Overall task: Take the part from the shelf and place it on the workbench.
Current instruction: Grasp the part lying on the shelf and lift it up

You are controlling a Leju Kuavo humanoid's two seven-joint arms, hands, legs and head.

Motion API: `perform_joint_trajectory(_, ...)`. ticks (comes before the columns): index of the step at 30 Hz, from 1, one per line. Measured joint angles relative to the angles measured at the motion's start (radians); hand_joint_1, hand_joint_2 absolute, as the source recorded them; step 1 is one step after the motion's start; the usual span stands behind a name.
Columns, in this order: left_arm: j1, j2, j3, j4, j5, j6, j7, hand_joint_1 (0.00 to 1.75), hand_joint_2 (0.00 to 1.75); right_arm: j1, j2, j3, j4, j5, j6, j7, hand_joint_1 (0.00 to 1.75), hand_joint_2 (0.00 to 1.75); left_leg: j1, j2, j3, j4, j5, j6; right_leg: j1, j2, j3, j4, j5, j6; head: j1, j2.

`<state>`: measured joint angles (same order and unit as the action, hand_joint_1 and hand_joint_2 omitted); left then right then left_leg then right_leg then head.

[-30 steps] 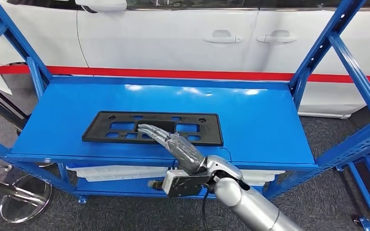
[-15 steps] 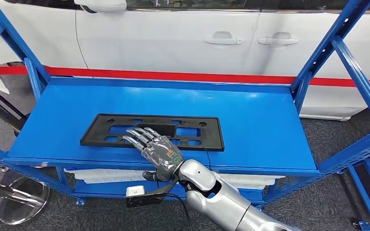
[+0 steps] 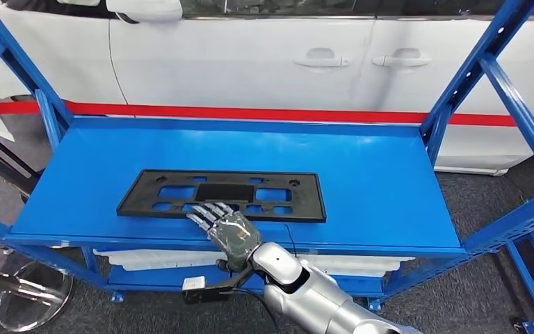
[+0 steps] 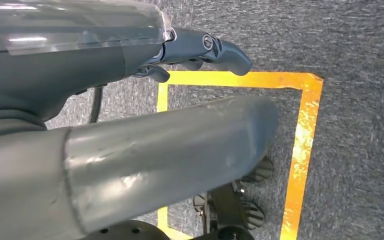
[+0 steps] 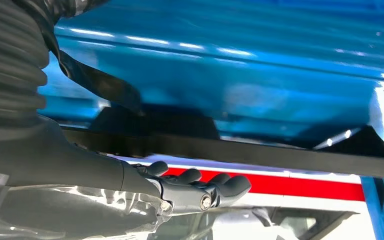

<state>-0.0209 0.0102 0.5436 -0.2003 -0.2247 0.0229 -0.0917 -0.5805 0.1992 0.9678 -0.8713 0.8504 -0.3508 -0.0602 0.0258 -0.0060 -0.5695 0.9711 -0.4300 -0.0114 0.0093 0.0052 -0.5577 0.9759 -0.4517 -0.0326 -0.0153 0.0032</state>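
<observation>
The black license plate bracket (image 3: 221,195) lies flat on the blue shelf (image 3: 375,181), long axis running left to right, just beyond the right hand (image 3: 228,231). That hand's fingers (image 3: 205,213) are extended and slightly apart, holding nothing, tips at the bracket's near edge. The left hand (image 4: 130,145) hangs over grey carpet with yellow floor tape (image 4: 300,150), well away, its fingers apparently loose and empty; a white car (image 3: 264,56) stands close behind.

White car (image 3: 250,56) behind my shelf with two door handles (image 3: 358,60), red stripe (image 3: 264,112) along it, grey carpet (image 4: 360,45), yellow tape outline (image 4: 302,130) on floor
</observation>
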Motion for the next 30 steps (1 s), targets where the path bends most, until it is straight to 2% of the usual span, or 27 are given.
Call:
perform_joint_trajectory(2,0.0,0.0,0.0,0.0,-0.008,0.0,0.0,0.0,0.0,-0.008,0.009,-0.001,0.016,0.003,-0.037,0.011,0.0,1.75,0.001,0.001,0.001,-0.002,0.001,0.014,-0.003,-0.001,-0.015,0.041,-0.03,0.01,0.0,0.0)
perform_joint_trajectory(3,-0.001,0.0,0.0,0.0,-0.013,0.0,0.0,0.0,0.0,-0.014,0.012,-0.003,0.022,0.004,-0.054,0.016,0.0,1.75,0.002,0.002,0.002,-0.003,0.001,0.019,-0.005,-0.001,-0.037,0.09,-0.06,0.015,0.0,0.0)
perform_joint_trajectory(5,-0.002,0.001,0.0,0.0,-0.019,-0.001,0.0,0.0,0.0,-0.027,0.016,-0.014,0.034,0.003,-0.08,0.023,0.0,1.75,0.0,0.003,0.001,-0.003,0.001,0.024,-0.01,-0.002,-0.105,0.237,-0.129,0.022,0.0,0.0)
perform_joint_trajectory(6,-0.002,0.001,0.0,0.0,-0.022,-0.001,0.001,0.0,0.0,-0.031,0.017,-0.02,0.039,0.002,-0.086,0.024,0.0,1.75,-0.001,0.003,0.002,-0.002,0.0,0.025,-0.011,-0.002,-0.133,0.295,-0.147,0.023,0.0,0.0)
perform_joint_trajectory(7,-0.002,0.002,0.0,0.0,-0.024,-0.001,0.001,0.0,0.0,-0.034,0.017,-0.025,0.044,0.001,-0.09,0.023,0.0,1.75,-0.002,0.003,0.003,-0.002,0.0,0.025,-0.012,-0.002,-0.147,0.32,-0.146,0.022,0.0,0.0)
perform_joint_trajectory(8,-0.002,0.002,0.0,0.0,-0.026,-0.002,0.001,0.0,0.0,-0.036,0.018,-0.03,0.048,0.0,-0.093,0.023,0.0,1.75,-0.003,0.002,0.005,-0.002,0.0,0.025,-0.012,-0.002,-0.138,0.298,-0.122,0.018,0.0,0.0)
perform_joint_trajectory(10,-0.002,0.002,0.0,0.0,-0.03,-0.002,0.001,0.0,0.0,-0.043,0.023,-0.041,0.055,-0.001,-0.109,0.022,0.0,1.75,-0.005,0.0,0.01,-0.002,-0.002,0.024,-0.008,-0.002,-0.075,0.158,-0.044,0.003,0.0,0.0)
perform_joint_trajectory(11,-0.003,0.001,0.0,0.0,-0.033,-0.003,0.001,0.0,0.0,-0.049,0.027,-0.049,0.057,-0.002,-0.122,0.02,0.0,1.75,-0.006,-0.001,0.01,-0.003,-0.003,0.022,-0.004,-0.002,-0.042,0.086,-0.014,-0.006,0.0,0.0)
perform_joint_trajectory(12,-0.003,0.001,-0.001,0.0,-0.036,-0.004,0.001,0.0,0.0,-0.056,0.03,-0.059,0.059,-0.004,-0.135,0.017,0.0,1.75,-0.006,0.0,0.01,-0.003,-0.003,0.019,0.001,-0.002,-0.02,0.037,0.003,-0.013,0.0,0.0)
perform_joint_trajectory(14,-0.004,0.002,-0.001,0.0,-0.042,-0.006,0.001,0.0,0.0,-0.071,0.033,-0.08,0.06,-0.011,-0.15,0.007,0.0,1.75,-0.005,0.0,0.009,-0.008,0.0,0.009,0.007,-0.001,-0.008,0.005,0.007,-0.018,0.0,0.0)
perform_joint_trajectory(16,-0.004,0.004,-0.002,0.0,-0.047,-0.008,0.001,0.0,0.0,-0.083,0.034,-0.101,0.051,-0.017,-0.152,-0.002,0.0,1.75,-0.005,0.001,0.01,-0.009,-0.004,-0.002,0.001,-0.001,-0.003,-0.01,0.013,-0.018,0.0,0.0)
perform_joint_trajectory(17,-0.004,0.005,-0.002,0.0,-0.049,-0.009,0.001,0.0,0.0,-0.09,0.034,-0.11,0.042,-0.017,-0.149,-0.005,0.0,1.75,-0.005,0.001,0.004,0.008,-0.018,-0.006,-0.002,-0.002,0.001,-0.017,0.016,-0.019,0.0,0.0)
perform_joint_trajectory(18,-0.004,0.007,-0.002,0.0,-0.05,-0.009,0.001,0.0,0.0,-0.095,0.034,-0.117,0.032,-0.015,-0.143,-0.006,0.0,1.75,-0.005,0.002,-0.013,0.048,-0.044,-0.011,-0.006,-0.003,0.004,-0.024,0.019,-0.02,0.0,0.0)
perform_joint_trajectory(20,-0.004,0.01,-0.002,0.0,-0.052,-0.011,0.001,0.0,0.0,-0.101,0.033,-0.124,0.015,-0.005,-0.122,-0.003,0.0,1.75,-0.004,0.002,-0.075,0.187,-0.115,-0.018,-0.005,-0.004,0.004,-0.024,0.02,-0.022,0.0,0.0)
perform_joint_trajectory(21,-0.003,0.012,-0.002,0.0,-0.054,-0.012,0.001,0.0,0.0,-0.1,0.032,-0.126,0.01,0.004,-0.108,0.0,0.0,1.75,-0.004,0.002,-0.107,0.254,-0.14,-0.022,-0.004,-0.005,0.003,-0.021,0.019,-0.023,0.0,0.0)
perform_joint_trajectory(22,-0.003,0.012,-0.002,0.0,-0.057,-0.013,0.001,0.0,0.0,-0.098,0.031,-0.126,0.008,0.016,-0.097,0.003,0.0,1.75,-0.003,0.002,-0.125,0.293,-0.145,-0.025,-0.004,-0.005,0.001,-0.018,0.018,-0.023,0.0,0.0)
perform_joint_trajectory(23,-0.002,0.013,-0.002,0.0,-0.06,-0.014,0.0,0.0,0.0,-0.096,0.031,-0.126,0.008,0.03,-0.089,0.004,0.0,1.75,-0.002,0.002,-0.125,0.291,-0.131,-0.028,-0.004,-0.004,0.0,-0.014,0.016,-0.023,0.0,0.0)
perform_joint_trajectory(24,-0.003,0.014,-0.002,0.0,-0.063,-0.015,-0.001,0.0,0.0,-0.094,0.03,-0.126,0.008,0.044,-0.084,0.005,0.0,1.75,-0.001,0.003,-0.104,0.248,-0.1,-0.03,-0.005,-0.004,0.0,-0.01,0.013,-0.022,0.0,0.0)
perform_joint_trajectory(26,-0.005,0.015,-0.001,0.0,-0.068,-0.016,-0.004,0.0,0.0,-0.093,0.03,-0.126,0.008,0.067,-0.08,0.006,0.0,1.75,0.002,0.003,-0.037,0.109,-0.033,-0.032,-0.003,-0.002,0.0,-0.002,0.006,-0.015,0.0,0.0)
perform_joint_trajectory(27,-0.006,0.015,-0.001,0.0,-0.069,-0.016,-0.006,0.0,0.0,-0.094,0.03,-0.126,0.009,0.076,-0.078,0.006,0.0,1.75,0.002,0.002,-0.009,0.052,-0.016,-0.028,-0.001,-0.001,-0.002,0.002,0.004,-0.011,0.0,0.0)
perform_joint_trajectory(28,-0.008,0.015,-0.001,0.0,-0.07,-0.017,-0.007,0.0,0.0,-0.094,0.03,-0.125,0.011,0.084,-0.075,0.006,0.0,1.75,0.002,0.001,0.006,0.019,-0.01,-0.022,0.001,0.0,-0.005,0.006,0.002,-0.006,0.0,0.0)
perform_joint_trajectory(30,-0.008,0.015,0.0,0.0,-0.074,-0.018,-0.008,0.0,0.0,-0.093,0.03,-0.122,0.017,0.097,-0.062,0.006,0.0,1.75,0.0,-0.001,0.011,0.006,-0.015,-0.007,0.004,0.001,-0.01,0.01,0.001,-0.001,0.0,0.0)
